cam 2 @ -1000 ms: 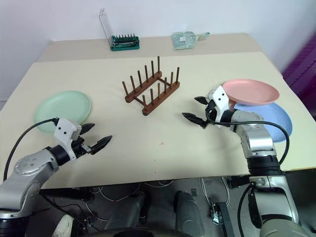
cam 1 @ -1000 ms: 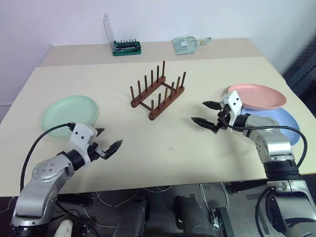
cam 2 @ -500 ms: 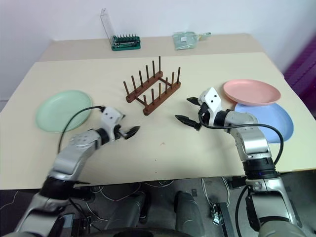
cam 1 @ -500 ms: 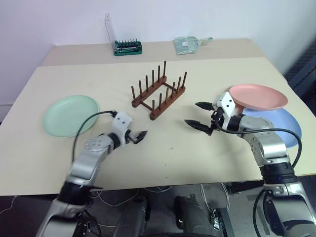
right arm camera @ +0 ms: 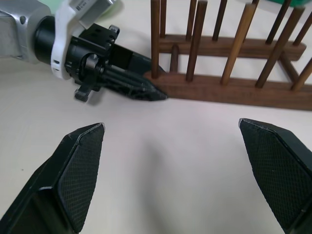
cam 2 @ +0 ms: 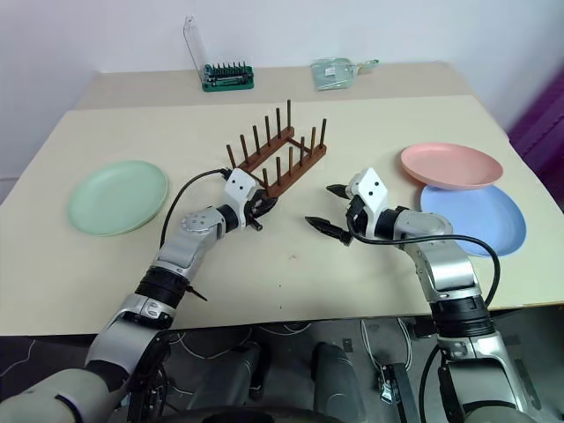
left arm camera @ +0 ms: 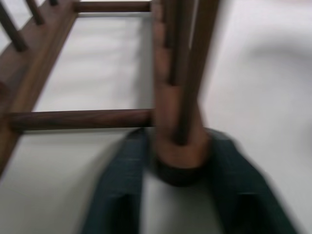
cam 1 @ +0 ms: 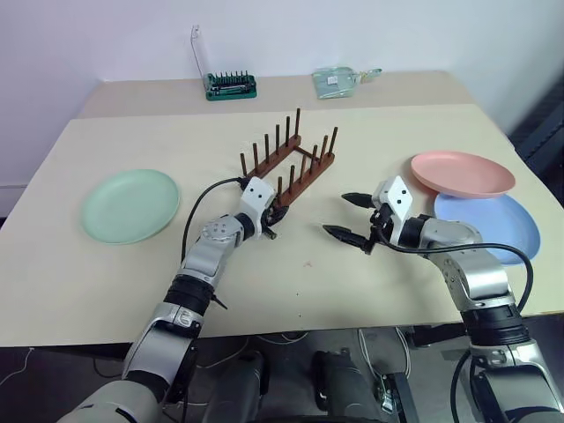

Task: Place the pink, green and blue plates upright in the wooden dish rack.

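A: Start with the big picture. What is on the table (cam 1: pixel 370 282)?

B: All three plates lie flat on it and the wooden dish rack (cam 1: pixel 287 162) stands empty near the middle. So, as I judge it, none of the placing is done.

A: Where are the plates?

B: The green plate (cam 1: pixel 130 205) lies alone on the robot's left, well apart from the rack. The pink plate (cam 1: pixel 462 173) and the blue plate (cam 1: pixel 487 225) are on the right, the pink one resting partly over the far edge of the blue.

A: And the arms?

B: The left gripper (cam 1: pixel 275 214) is at the near end of the rack. In the left wrist view its two black fingers (left arm camera: pixel 122 185) sit either side of the end of one base rail, pinching it or very close to that; the picture is blurred, so I cannot say the contact is firm.

A: The right one?

B: The right gripper (cam 1: pixel 355 218) hovers just above the table between the rack and the pink plate, fingers spread wide and holding nothing. It points toward the rack's near end.

A: So what step is this?

B: It looks like the rack is being steadied or shifted before any plate is lifted. All three plates remain to be picked up and stood between the pegs.

A: Anything smaller?

B: A green bit case (cam 1: pixel 231 85) and a clear packet (cam 1: pixel 339 80) sit at the far edge, out of the way.
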Robot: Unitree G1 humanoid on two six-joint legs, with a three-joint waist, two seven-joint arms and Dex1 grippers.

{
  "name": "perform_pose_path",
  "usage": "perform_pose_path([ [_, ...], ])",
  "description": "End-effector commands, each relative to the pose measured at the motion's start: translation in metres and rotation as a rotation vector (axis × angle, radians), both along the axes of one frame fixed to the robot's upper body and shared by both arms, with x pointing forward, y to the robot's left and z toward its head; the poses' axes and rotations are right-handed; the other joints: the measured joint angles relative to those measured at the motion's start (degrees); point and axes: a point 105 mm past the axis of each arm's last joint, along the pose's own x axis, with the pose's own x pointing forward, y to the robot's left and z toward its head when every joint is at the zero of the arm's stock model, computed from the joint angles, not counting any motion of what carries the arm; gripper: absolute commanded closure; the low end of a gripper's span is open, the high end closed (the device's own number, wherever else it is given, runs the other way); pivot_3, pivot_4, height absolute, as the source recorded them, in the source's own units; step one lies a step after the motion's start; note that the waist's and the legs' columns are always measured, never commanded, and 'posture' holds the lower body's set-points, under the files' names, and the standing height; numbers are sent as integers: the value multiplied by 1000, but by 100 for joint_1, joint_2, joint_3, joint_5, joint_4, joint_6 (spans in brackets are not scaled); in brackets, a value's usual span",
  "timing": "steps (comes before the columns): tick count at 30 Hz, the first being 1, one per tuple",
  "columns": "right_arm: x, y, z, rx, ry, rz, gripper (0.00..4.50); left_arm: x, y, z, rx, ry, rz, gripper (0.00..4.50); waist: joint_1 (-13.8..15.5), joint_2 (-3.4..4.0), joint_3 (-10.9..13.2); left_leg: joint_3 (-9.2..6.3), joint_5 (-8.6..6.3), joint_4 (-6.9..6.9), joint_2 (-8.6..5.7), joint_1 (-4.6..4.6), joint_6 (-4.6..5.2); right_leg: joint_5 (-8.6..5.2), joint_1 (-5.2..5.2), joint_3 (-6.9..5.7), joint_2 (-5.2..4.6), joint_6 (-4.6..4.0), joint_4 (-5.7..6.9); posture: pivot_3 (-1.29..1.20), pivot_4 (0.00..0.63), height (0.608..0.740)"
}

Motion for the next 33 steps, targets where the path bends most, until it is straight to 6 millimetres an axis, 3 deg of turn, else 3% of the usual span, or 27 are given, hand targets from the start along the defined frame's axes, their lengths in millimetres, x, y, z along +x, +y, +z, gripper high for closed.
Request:
perform_pose_path([
  [1,-5,-1,12,-14,-59,5,0,-5,0,-13,49,24,-44,3728,2,0,0,0,0,0,0,0,0,0,0,0,0,0,0,0,150,740],
  [5,-7,-16,0,-154,-56,-5,0,-21,-10,4,46,-90,-234,3728,1,1,0,1,-1,0,-4,-1,2,0,-1,0,1,1,-1,0,150,740],
  [10,-19,-35,-4,-225,-13,-2,0,-36,-14,14,97,-86,-531,3728,5,0,2,3,-3,0,-4,-6,5,-1,-4,-1,-2,1,-4,0,150,740],
  [19,-31,-43,-10,-251,-12,-48,0,-23,-8,7,131,-28,-603,3728,-7,-3,4,3,-6,2,-3,-10,10,-4,-8,0,-5,6,-4,0,150,740],
  [25,-26,-49,-12,-271,3,-89,0,-17,7,0,139,13,-513,832,-10,-3,4,3,-6,8,-4,-10,11,-3,-5,0,-5,8,-3,0,150,740],
  [27,-22,-54,-14,-291,11,-121,0,-19,15,-2,142,28,-484,832,-32,-3,3,2,-6,6,-4,-10,12,-3,-6,1,-5,8,-2,0,150,740],
  [28,-19,-60,-17,-322,11,-144,496,-25,23,-4,129,47,-467,793,-47,-2,3,3,-6,5,-3,-9,12,-3,-6,2,-4,8,-2,0,150,740],
  [29,-16,-65,-19,-347,10,-161,881,-32,30,-5,114,67,-455,1066,-63,-1,2,3,-6,3,-3,-8,12,-3,-7,2,-4,8,-2,0,150,740],
  [33,-12,-69,-22,-364,17,-176,2849,-67,30,-6,87,105,-495,2673,-138,4,0,3,-7,-5,0,-5,11,-4,-11,9,-4,7,3,0,150,740],
])
